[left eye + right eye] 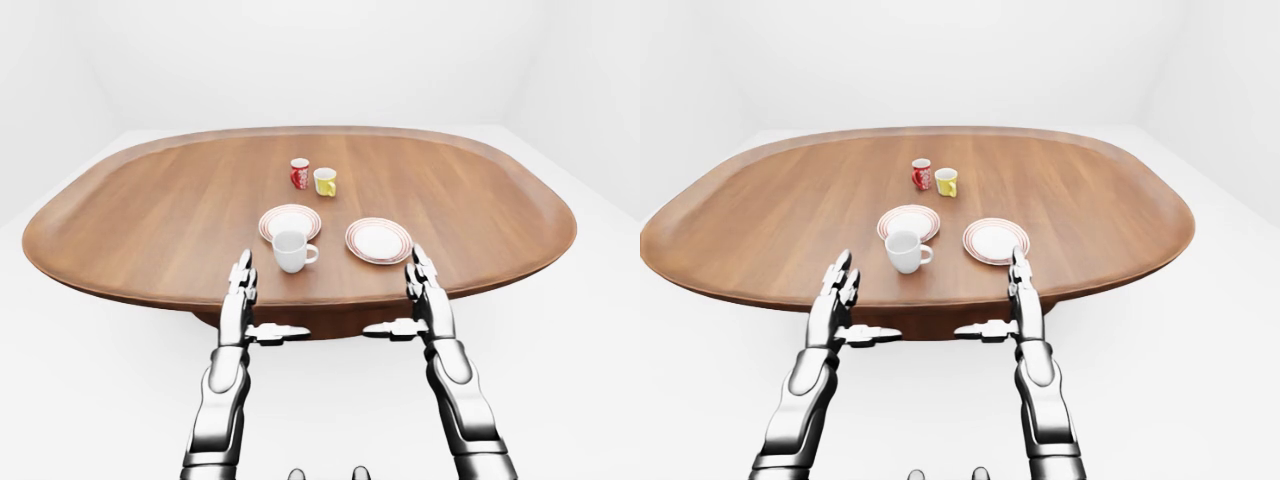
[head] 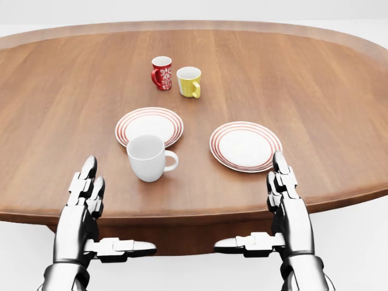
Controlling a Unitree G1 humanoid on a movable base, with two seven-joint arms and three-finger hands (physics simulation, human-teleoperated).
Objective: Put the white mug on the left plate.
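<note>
Bright, even, diffuse light fills all three renders, with no visible source. The oval brown wooden table [image 1: 150,220] shows only faint soft shading and no glare. Everything is sharp. The eye views are wide-angled, bowing the table's rim.

Glossy mug [image 2: 146,156], wood-grain table [image 2: 315,91]

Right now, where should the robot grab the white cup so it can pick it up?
Probably round the white mug's body, coming from the head view's left with the left hand. The mug stands upright, its handle sticks out to the right, and that side of its round wall is bare. The left plate lies just above it.
</note>
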